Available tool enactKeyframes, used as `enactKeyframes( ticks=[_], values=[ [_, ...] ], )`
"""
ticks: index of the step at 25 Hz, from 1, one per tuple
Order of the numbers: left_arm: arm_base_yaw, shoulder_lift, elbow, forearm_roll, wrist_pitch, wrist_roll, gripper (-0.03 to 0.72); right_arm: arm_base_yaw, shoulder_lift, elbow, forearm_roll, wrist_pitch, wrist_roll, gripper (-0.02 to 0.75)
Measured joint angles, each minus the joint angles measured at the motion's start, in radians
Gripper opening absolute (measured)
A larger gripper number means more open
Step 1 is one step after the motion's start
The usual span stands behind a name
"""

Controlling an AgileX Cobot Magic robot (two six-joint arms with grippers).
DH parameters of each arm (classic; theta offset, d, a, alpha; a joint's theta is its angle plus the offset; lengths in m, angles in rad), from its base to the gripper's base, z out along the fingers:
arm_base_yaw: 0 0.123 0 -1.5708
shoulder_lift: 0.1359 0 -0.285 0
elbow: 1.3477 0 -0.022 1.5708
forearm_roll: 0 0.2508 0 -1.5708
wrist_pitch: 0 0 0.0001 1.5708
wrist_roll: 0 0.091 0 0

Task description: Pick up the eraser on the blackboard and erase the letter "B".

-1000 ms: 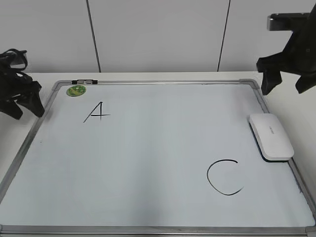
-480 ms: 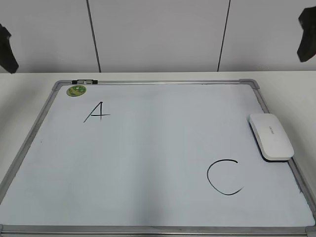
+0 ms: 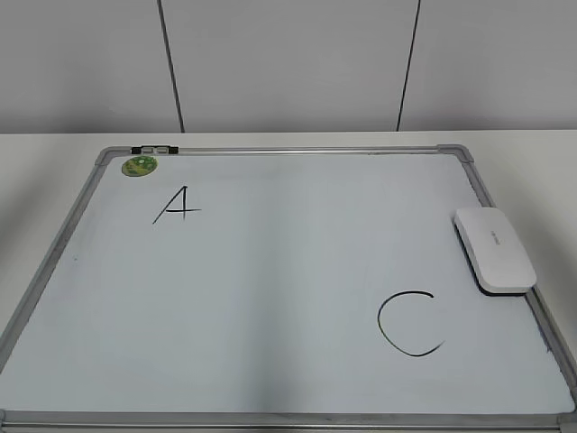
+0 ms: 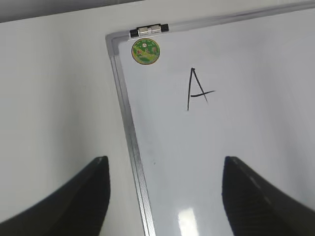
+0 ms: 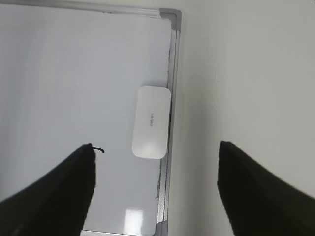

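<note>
The white eraser point(image 3: 494, 249) lies flat on the blackboard point(image 3: 288, 271) against its right frame; the right wrist view shows it too point(image 5: 151, 122). No letter "B" shows on the board: only a black "A" point(image 3: 178, 206) at the upper left and a black "C" point(image 3: 407, 323) at the lower right. Neither gripper is in the exterior view. My left gripper point(image 4: 165, 196) is open and empty, high above the board's left frame point(image 4: 129, 132). My right gripper point(image 5: 155, 189) is open and empty, high above the board's right frame, with the eraser ahead of it.
A small round green magnet point(image 3: 139, 165) sits at the board's upper left corner beside a black-and-silver clip point(image 3: 154, 148). The board lies on a white table point(image 3: 523, 153) with a grey panel wall behind. In the left wrist view the "A" point(image 4: 197, 91) and the magnet point(image 4: 145, 50) show.
Both arms have risen out of the exterior view: they stood at the left and right edges a second ago and are gone now. The eraser and the letters have not moved.
</note>
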State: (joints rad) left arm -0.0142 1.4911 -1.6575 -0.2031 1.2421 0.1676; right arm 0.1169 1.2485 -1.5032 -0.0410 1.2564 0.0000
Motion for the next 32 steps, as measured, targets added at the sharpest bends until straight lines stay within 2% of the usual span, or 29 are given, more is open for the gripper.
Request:
enactKeyframes(
  ticks=[7,11,22,27,32],
  values=[
    [-0.001,-0.290,0.255,0.002,0.006,-0.010,0.519,0.000,-0.178,0.005,0.025,0.004,0.000,0.594],
    [-0.001,-0.436,0.414,0.002,0.008,-0.010,0.518,0.000,-0.285,0.068,0.025,0.008,-0.008,0.594],
    [-0.001,-0.770,0.787,-0.002,0.012,-0.010,0.518,0.000,-0.739,0.509,0.012,0.012,-0.009,0.594],
    [-0.001,-0.920,0.964,-0.002,0.003,-0.012,0.518,0.000,-0.932,0.673,-0.024,0.016,-0.009,0.594],
    [-0.001,-1.056,1.083,-0.002,-0.033,-0.012,0.518,0.000,-1.064,0.804,-0.054,0.016,-0.010,0.594]
  ],
)
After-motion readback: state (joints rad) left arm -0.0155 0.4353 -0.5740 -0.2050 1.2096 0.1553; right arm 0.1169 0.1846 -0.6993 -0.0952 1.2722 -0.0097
